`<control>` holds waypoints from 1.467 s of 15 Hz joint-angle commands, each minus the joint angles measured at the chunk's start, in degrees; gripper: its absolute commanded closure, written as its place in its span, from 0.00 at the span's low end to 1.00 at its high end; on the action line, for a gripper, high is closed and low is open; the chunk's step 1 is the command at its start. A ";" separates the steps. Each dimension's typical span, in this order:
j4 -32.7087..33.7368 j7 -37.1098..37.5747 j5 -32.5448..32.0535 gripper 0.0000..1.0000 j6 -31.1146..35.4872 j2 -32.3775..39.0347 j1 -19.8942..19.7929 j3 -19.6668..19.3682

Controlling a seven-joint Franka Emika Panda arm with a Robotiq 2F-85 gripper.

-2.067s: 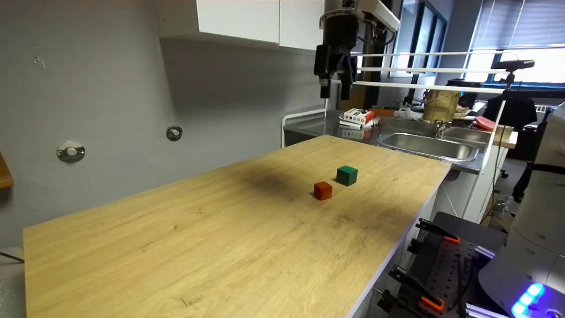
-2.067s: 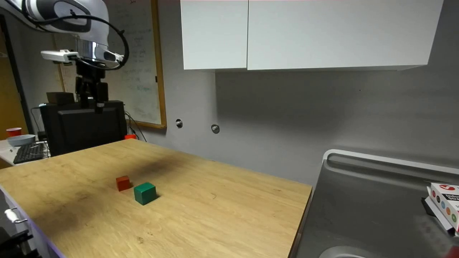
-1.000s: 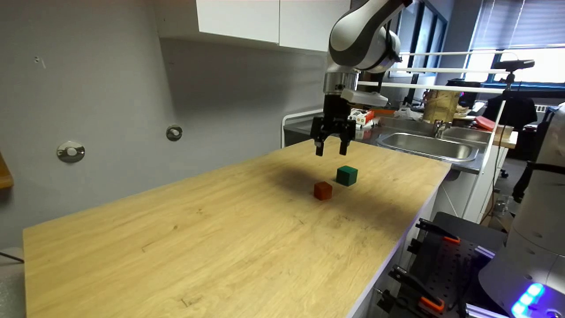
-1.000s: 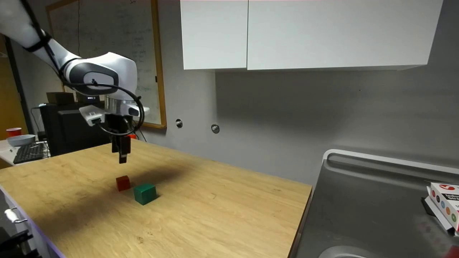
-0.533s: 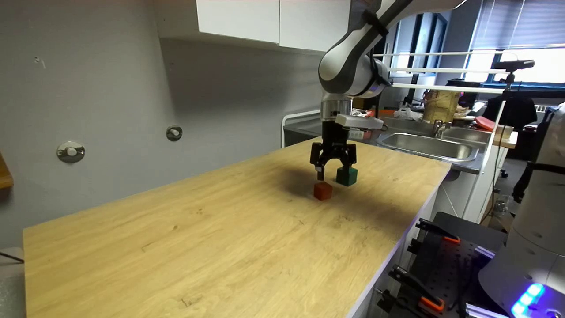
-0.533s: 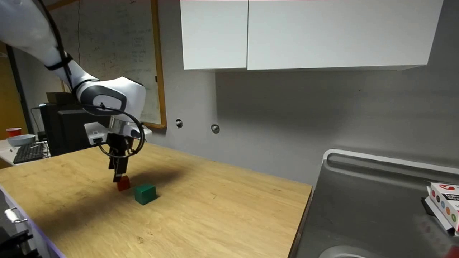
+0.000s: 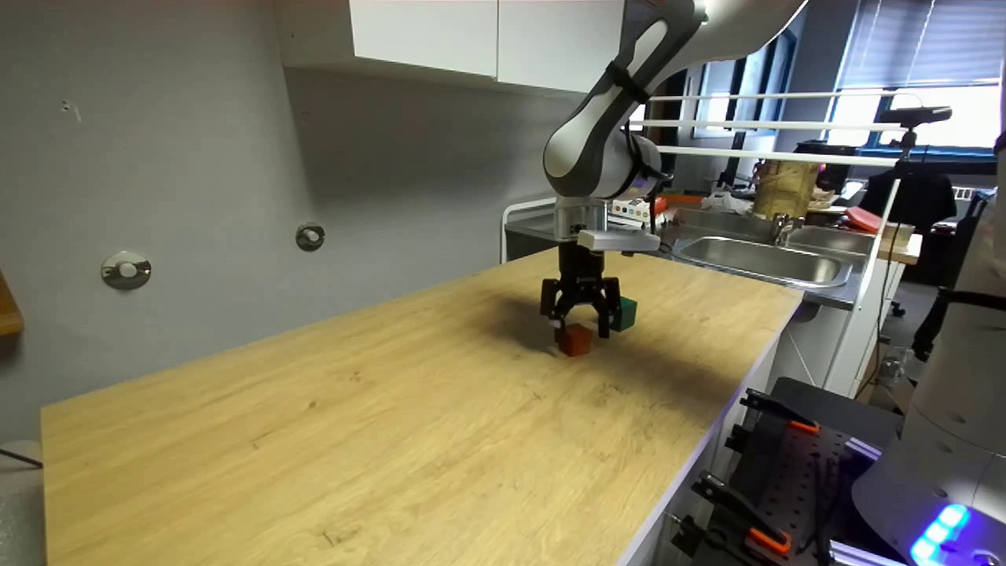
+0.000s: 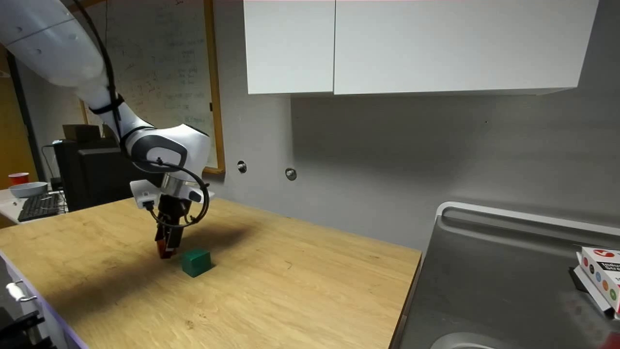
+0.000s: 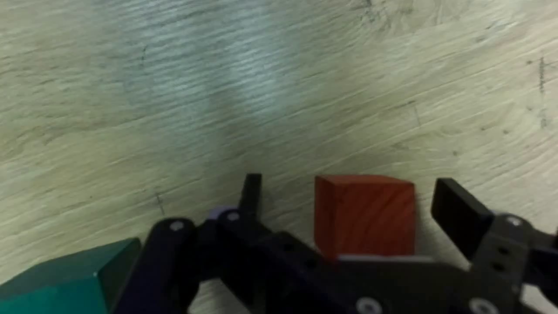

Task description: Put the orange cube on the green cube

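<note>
The orange cube point(image 7: 576, 341) sits on the wooden table. In the wrist view the orange cube point(image 9: 370, 216) stands between the two fingers of my open gripper point(image 9: 348, 190), with a gap on each side, wider on the left. In an exterior view my gripper point(image 7: 581, 336) is lowered around it. In an exterior view the orange cube point(image 8: 161, 248) is mostly hidden behind the fingers. The green cube point(image 8: 196, 263) sits on the table close by. In the wrist view the green cube point(image 9: 61, 294) is at the lower left, outside the left finger, partly cut off.
The wooden table point(image 7: 354, 440) has a grey wall along its back. White cabinets point(image 7: 424, 35) hang above. A metal counter with a sink point(image 7: 762, 263) adjoins the table's far end. A small box point(image 8: 603, 274) lies on the counter.
My arm has come down from high above the table, and the open gripper has lowered until its fingers stand around the orange cube. Both cubes have stayed in place.
</note>
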 commanded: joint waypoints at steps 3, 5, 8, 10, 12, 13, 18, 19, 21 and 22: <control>5.07 1.29 -1.21 0.40 -1.20 4.78 0.28 0.26; 5.40 1.75 -2.09 0.57 -1.72 4.32 0.34 0.00; 5.35 2.41 -3.41 0.79 -2.07 2.59 0.53 -0.27; 5.52 2.95 -4.54 0.81 -2.18 1.31 0.57 -0.50; 5.84 3.33 -5.82 0.81 -2.31 0.01 0.42 -0.83; 6.18 3.54 -6.53 0.81 -2.45 -0.82 0.24 -1.13; 8.20 3.97 -8.40 0.81 -2.36 -4.07 -1.28 -3.00; 8.46 3.91 -8.42 0.81 -2.27 -4.46 -1.68 -3.42; 8.48 3.87 -8.38 0.81 -1.98 -5.00 -2.53 -4.14; 8.32 3.78 -8.22 0.81 -1.83 -5.12 -3.00 -4.48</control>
